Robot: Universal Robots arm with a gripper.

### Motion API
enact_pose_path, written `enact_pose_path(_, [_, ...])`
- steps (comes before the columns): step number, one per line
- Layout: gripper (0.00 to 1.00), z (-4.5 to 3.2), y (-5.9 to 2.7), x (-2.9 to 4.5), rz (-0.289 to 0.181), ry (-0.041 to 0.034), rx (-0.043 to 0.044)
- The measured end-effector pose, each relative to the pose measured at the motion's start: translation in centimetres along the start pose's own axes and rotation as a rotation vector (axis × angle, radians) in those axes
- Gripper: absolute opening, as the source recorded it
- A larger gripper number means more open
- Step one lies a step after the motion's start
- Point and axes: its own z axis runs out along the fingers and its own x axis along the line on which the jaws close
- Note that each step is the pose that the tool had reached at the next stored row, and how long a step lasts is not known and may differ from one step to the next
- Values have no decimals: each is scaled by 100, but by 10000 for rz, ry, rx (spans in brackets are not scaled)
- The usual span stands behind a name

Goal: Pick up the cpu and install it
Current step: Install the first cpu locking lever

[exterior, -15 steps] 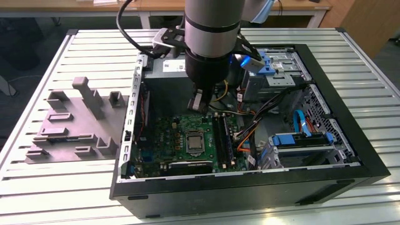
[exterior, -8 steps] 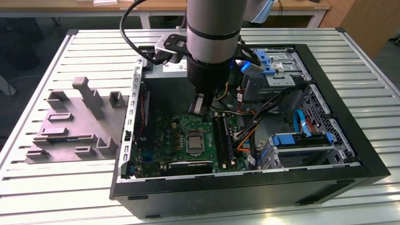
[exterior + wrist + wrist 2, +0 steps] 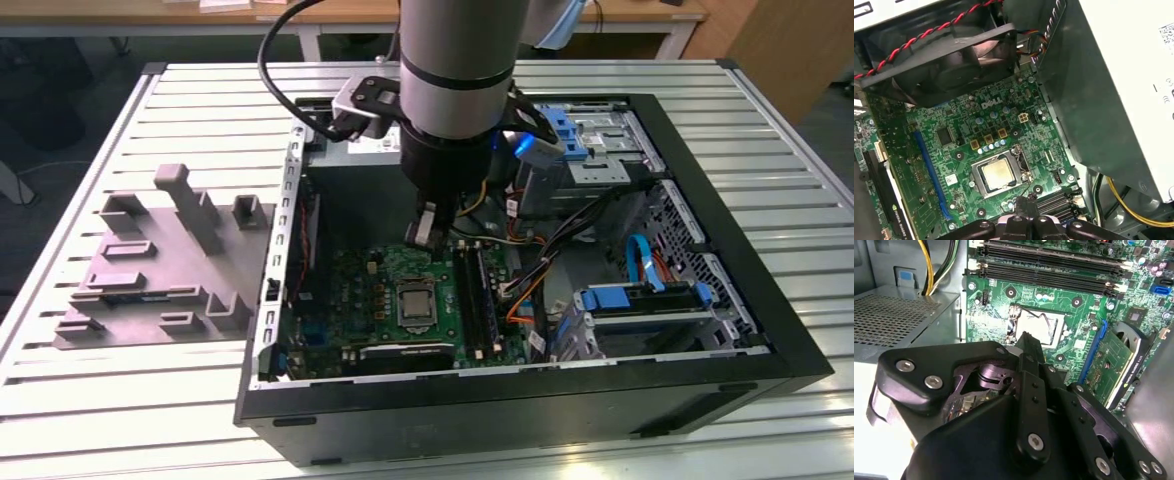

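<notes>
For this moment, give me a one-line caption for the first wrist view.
Gripper poised above the motherboard, the cpu seated in its socket frame beside the case fan.

Open room is left above the socket (image 3: 1000, 174) on the motherboard (image 3: 964, 150), where the end effector (image 3: 422, 226) hangs. That room is hemmed by the fan (image 3: 949, 60), the grey power supply box (image 3: 1114, 90) and the memory slots (image 3: 1054, 265). Loose cables (image 3: 561, 240) are strung across the case (image 3: 747, 300) towards the exterior view's right.

Lab/workshop bench: slatted alu table (image 3: 120, 400), open PC case (image 3: 747, 300), grey fixture tray (image 3: 147, 290).
</notes>
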Motion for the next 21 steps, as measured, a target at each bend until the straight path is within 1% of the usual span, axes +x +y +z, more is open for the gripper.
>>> enact_pose_path(2, [11, 18, -9, -3, -72, -2, -1])
enact_pose_path(7, [11, 83, -25, -7, -702, 29, -14])
enact_pose_path(10, [11, 134, -65, -21, -743, 34, -14])
enact_pose_path(15, [11, 201, -71, -20, -808, 61, -6])
enact_pose_path(16, [11, 215, -71, -20, -934, 65, -9])
enact_pose_path(21, [11, 287, -74, -18, -1848, 101, -27])
